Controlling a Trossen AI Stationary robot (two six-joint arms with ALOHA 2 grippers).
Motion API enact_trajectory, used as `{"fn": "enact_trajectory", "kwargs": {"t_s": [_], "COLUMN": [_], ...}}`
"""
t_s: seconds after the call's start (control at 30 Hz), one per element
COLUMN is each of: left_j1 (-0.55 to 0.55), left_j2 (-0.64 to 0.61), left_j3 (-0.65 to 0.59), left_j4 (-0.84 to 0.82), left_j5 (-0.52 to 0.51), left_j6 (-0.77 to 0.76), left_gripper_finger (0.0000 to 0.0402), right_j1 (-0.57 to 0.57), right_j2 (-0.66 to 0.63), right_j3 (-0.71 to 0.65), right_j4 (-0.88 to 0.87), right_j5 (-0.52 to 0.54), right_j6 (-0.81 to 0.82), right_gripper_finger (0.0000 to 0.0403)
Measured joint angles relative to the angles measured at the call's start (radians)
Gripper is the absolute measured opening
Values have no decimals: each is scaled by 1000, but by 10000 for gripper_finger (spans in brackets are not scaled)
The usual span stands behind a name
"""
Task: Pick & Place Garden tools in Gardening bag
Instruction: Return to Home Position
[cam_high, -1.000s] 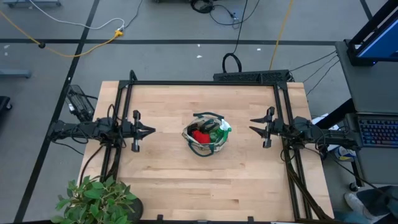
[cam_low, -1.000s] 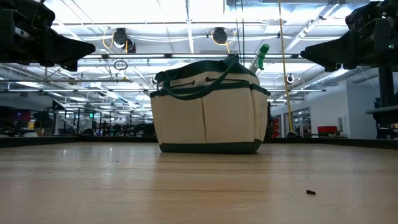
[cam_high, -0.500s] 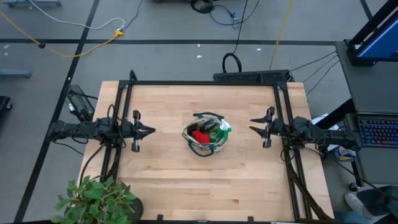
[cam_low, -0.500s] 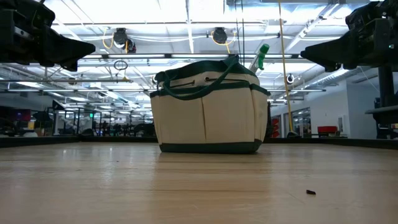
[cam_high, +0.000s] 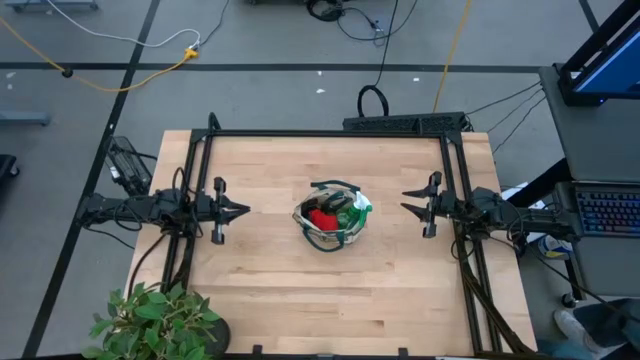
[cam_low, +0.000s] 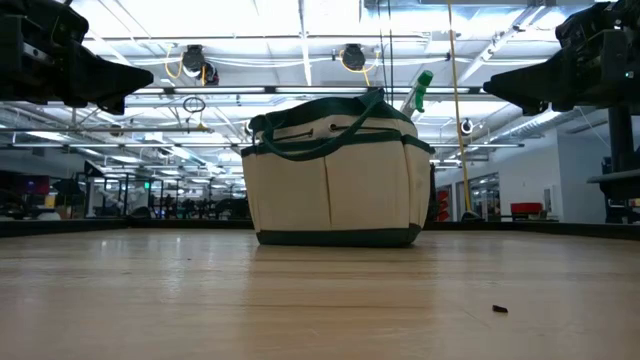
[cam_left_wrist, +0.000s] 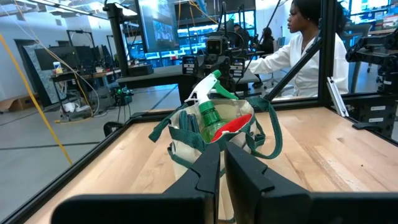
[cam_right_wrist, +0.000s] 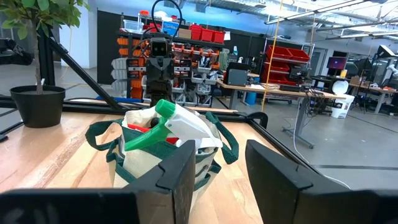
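The gardening bag (cam_high: 332, 216), beige with a dark green rim and loop handles, stands upright on its base at the middle of the table (cam_low: 335, 170). Garden tools are inside it. A green spray bottle with a white nozzle (cam_left_wrist: 211, 109) sticks out of its top (cam_right_wrist: 168, 124), beside a red glove (cam_high: 320, 217). My left gripper (cam_high: 240, 211) hovers level to the left of the bag, shut and holding nothing (cam_left_wrist: 222, 163). My right gripper (cam_high: 408, 208) hovers level to the right of the bag, open and holding nothing (cam_right_wrist: 221, 165). Both point at the bag from a short distance.
A leafy potted plant (cam_high: 155, 322) stands at the table's near left corner. Black frame rails (cam_high: 330, 133) run along the far edge and both sides. A small dark speck (cam_low: 499, 309) lies on the wood. Beyond the table a person in white (cam_left_wrist: 298, 43) sits at a desk.
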Motion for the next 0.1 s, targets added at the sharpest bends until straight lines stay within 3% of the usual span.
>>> {"fn": "enact_trajectory", "kwargs": {"t_s": [0.1], "left_j1": [0], "left_j2": [0], "left_j3": [0], "left_j4": [0], "left_j5": [0], "left_j6": [0], "left_gripper_finger": [31], "right_j1": [0], "right_j2": [0], "right_j3": [0], "right_j4": [0], "right_j5": [0], "right_j6": [0], "right_gripper_finger": [132]}}
